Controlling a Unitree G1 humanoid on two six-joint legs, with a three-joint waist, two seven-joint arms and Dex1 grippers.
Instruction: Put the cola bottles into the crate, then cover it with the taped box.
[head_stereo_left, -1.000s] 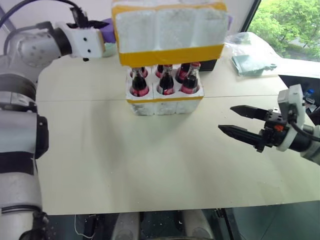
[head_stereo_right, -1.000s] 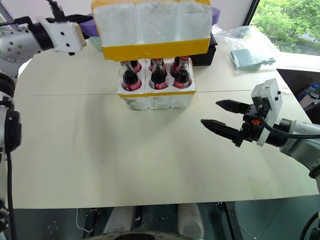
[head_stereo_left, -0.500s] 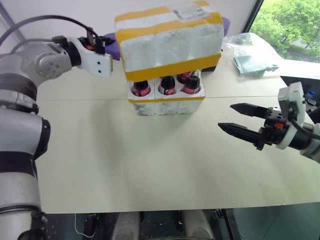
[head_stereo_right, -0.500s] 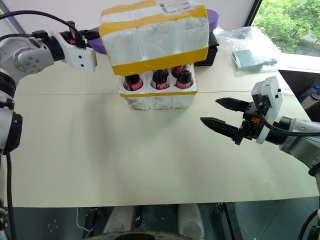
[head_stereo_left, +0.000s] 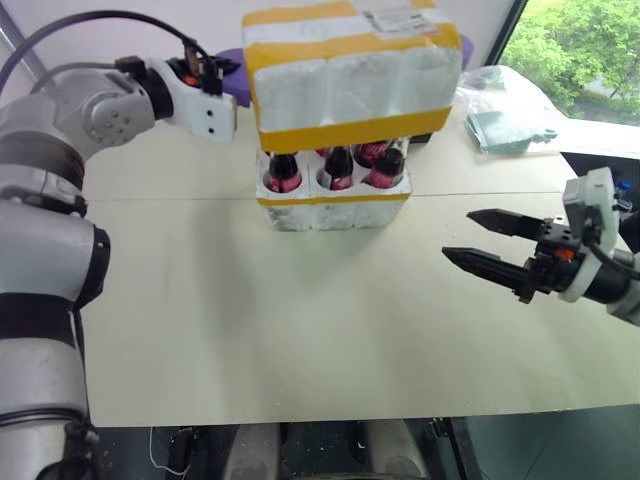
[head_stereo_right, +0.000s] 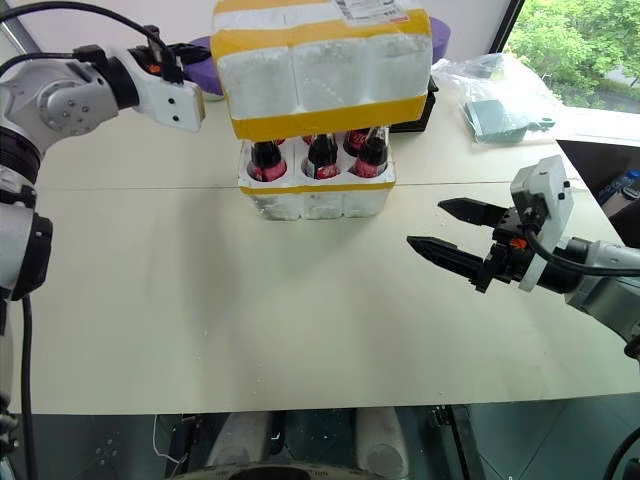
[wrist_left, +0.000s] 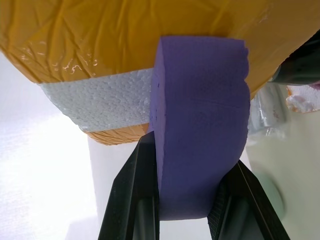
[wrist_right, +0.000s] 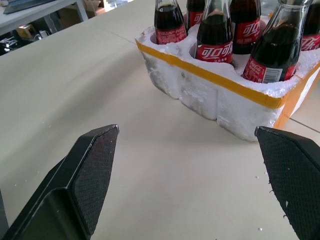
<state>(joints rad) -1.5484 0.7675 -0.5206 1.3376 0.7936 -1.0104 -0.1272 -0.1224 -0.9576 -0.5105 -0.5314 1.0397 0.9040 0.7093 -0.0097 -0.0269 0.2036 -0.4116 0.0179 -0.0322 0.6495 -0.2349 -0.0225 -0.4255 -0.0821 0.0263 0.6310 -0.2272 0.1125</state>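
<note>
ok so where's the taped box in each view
Left eye view: the taped box is top centre, over the cola bottles.
Right eye view: top centre, over the crate.
Left wrist view: it spans the top, behind a purple piece.
Right wrist view: not in it.
Shared landmark: its yellow tape band.

A lab or test room — bare pale table (head_stereo_left: 300, 330), window (head_stereo_left: 570, 50) onto green trees.
</note>
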